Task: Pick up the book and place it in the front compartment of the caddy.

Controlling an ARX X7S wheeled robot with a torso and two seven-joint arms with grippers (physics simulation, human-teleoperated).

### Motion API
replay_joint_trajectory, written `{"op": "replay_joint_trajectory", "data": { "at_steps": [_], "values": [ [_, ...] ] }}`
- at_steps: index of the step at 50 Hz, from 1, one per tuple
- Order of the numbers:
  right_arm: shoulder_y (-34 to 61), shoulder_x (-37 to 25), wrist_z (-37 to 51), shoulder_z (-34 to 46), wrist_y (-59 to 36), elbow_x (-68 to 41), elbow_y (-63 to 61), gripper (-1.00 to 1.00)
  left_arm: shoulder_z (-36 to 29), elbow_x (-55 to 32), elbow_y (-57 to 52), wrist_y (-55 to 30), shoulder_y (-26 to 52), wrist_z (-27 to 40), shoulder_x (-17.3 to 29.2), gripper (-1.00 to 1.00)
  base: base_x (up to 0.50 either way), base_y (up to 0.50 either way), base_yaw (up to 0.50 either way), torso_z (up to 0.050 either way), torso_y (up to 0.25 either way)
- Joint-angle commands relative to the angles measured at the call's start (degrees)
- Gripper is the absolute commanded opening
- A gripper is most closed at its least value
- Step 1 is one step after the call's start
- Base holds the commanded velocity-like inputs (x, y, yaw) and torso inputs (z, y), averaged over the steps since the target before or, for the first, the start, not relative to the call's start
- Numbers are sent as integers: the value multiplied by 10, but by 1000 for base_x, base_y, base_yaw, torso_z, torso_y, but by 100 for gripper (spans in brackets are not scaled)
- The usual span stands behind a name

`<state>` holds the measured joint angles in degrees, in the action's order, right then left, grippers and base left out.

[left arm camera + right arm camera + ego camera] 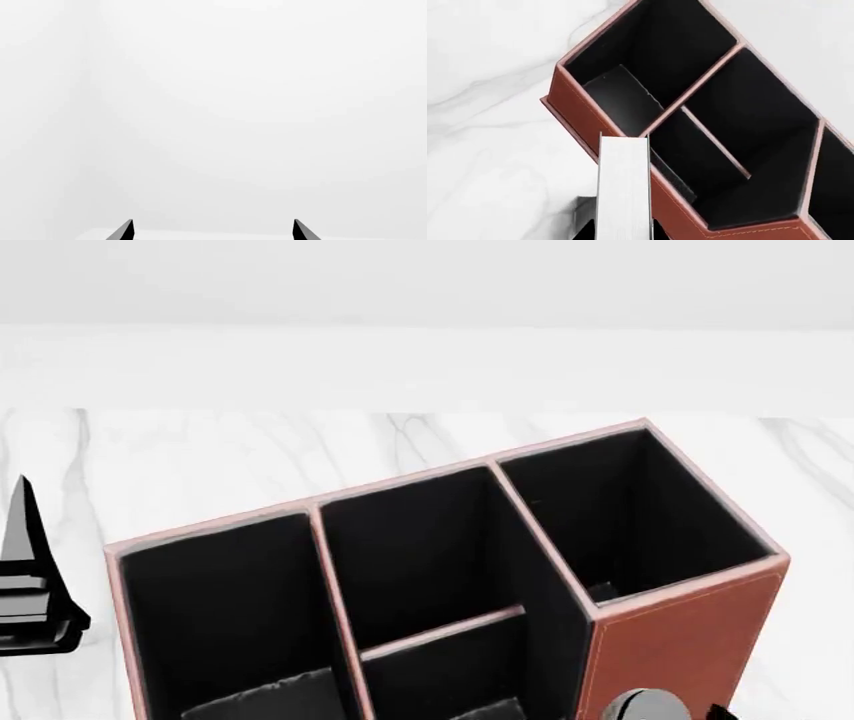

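Seen from the head: caddy [687, 635] standing on the white marble table [200, 460], reddish-brown outside, black inside, pale rims. Right-hand cell [634, 515] tall-walled and deep; middle bay split by a low brown-rimmed divider [441, 632]; wide cell [220, 620] on the left. Part of the left gripper [30, 580] poking in at the left edge, well apart from the caddy; a bit of the right arm [647, 708] at the bottom edge, just beside the caddy's outer wall. From the left wrist: only two black fingertips [123, 231] set wide apart, nothing between them, plain white beyond. From the right wrist: book [624, 187] held upright, white page edge facing the camera, clamped low down in the right gripper [620, 232], over the caddy's near outer wall and rim, not inside any cell
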<state>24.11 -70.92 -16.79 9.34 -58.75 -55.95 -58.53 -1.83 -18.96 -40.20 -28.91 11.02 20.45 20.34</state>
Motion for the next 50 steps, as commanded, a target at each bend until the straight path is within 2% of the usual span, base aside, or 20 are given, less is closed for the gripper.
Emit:
{"op": "replay_joint_trajectory", "data": {
  "at_steps": [1, 13, 21, 33, 50],
  "values": [
    [183, 13, 15, -22, -58, -89, -1, -100, 11, 8, 1, 7, 0, -12, -9, 100, 0, 0, 0, 0, 0],
    [445, 82, 34, 43, -201, -191, 51, -100, 8, 8, 7, 11, 0, -11, -8, 100, 0, 0, 0, 0, 1],
    [537, 118, 42, 71, -242, -206, 87, -100, 11, 4, 7, 12, -1, -10, -6, 100, 0, 0, 0, 0, 1],
    [586, 125, 42, 86, -249, -202, 116, -100, 16, -1, 5, 11, -2, -8, -2, 100, 0, 0, 0, 0, 1],
    [567, 101, 48, 94, -225, -194, 103, -100, 15, -4, 3, 12, -3, -5, 1, 100, 0, 0, 0, 0, 1]
  ]
}}
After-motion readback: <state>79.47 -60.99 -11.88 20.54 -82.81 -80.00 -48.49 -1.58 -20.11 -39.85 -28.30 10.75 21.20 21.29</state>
